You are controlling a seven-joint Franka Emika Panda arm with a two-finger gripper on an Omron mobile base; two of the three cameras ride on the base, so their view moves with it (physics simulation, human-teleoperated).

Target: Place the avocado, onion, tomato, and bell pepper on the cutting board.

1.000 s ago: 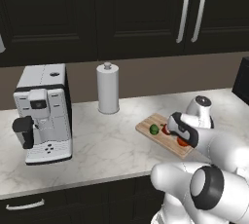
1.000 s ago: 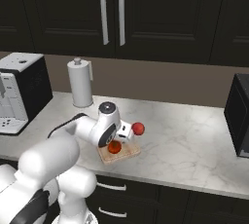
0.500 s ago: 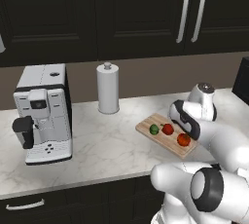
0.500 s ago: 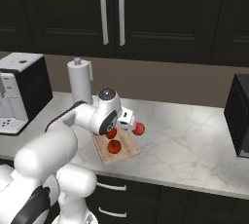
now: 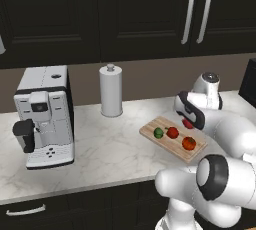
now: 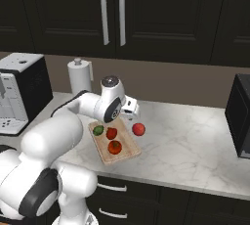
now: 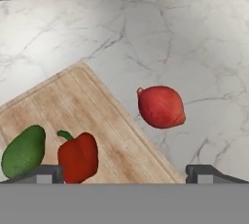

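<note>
- Three pieces of produce sit on the flat light-brown wooden cutting board [image 6: 128,151] with its plank lines: the small dark green avocado [image 6: 98,130] at the end nearer the paper towel roll, the red bell pepper with a green stem [image 6: 112,133] just beside it, and the orange-red round tomato [image 6: 115,146] a little further along the board.
- One item is off the board: the reddish onion with a small pointed tip [image 6: 138,129] lies on the white marbled countertop [image 6: 195,136], just past the board's long edge and apart from it.
- Up top, the white arm's two-finger gripper [image 6: 131,109] hangs above the counter between the board and the onion, touching neither.
- From the hand camera, the two dark fingertips [image 7: 48,173] stand wide apart at the bottom, nothing between them; the onion [image 7: 161,106] sits ahead in the gap, the pepper [image 7: 78,157] and avocado [image 7: 23,151] off toward one finger.
- Over on the left base camera, the avocado [image 5: 158,133], pepper [image 5: 172,132] and tomato [image 5: 188,143] line up along the board [image 5: 150,130], and a sliver of red onion [image 5: 187,123] peeks out behind the gripper [image 5: 189,110].
- Further along the counter stand a white upright paper towel roll [image 5: 111,91] and a silver-and-black coffee machine [image 5: 44,116], both well apart from the board.
- Dark cabinet doors with long metal handles [image 6: 112,13] run above it all.
</note>
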